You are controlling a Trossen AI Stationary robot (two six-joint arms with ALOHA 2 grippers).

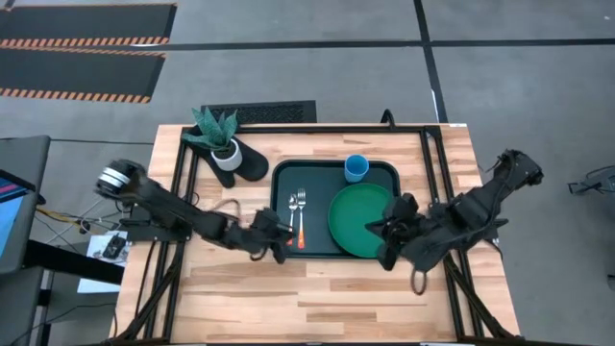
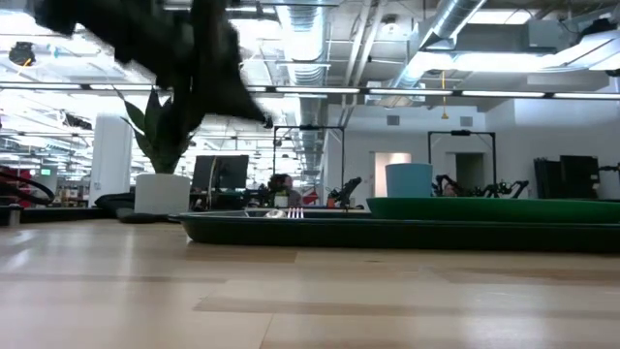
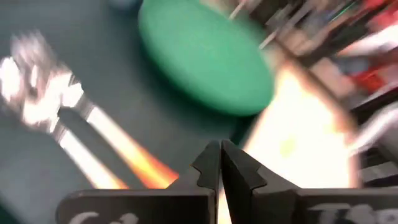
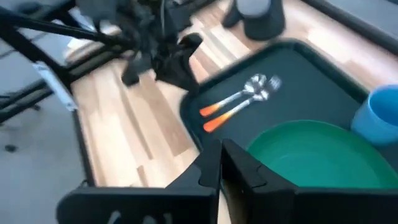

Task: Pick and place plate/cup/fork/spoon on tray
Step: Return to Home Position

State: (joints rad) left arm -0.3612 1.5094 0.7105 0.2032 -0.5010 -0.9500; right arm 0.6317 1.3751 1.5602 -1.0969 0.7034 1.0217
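Wooden table [image 1: 317, 298], seen from above, with the dark rectangular tray [image 1: 317, 183] lying at its middle toward the far edge. The left arm [image 1: 183, 216] reaches in low from the left edge, bent at the elbow. Its left gripper [image 1: 282, 238] is poised over the tray's near-left corner, fingers pressed together and holding nothing. In the low view this arm hangs clear above the table surface. The right arm [image 1: 471, 211] extends from the right edge, folded, its right gripper [image 1: 382, 234] above the plate's right rim, fingers likewise closed and empty. The green plate [image 1: 354, 219] rests flat inside the tray, in its right half against the near lip. A potted plant [image 1: 223, 144] stands on the table just beyond the tray's far-left corner. The light-blue cup [image 1: 356, 169] stands upright in the tray, just behind the plate. The orange-handled fork and spoon [image 1: 301, 226] lie side by side in the tray's left half, heads toward the far side; the spoon is on the left, the fork on the right.
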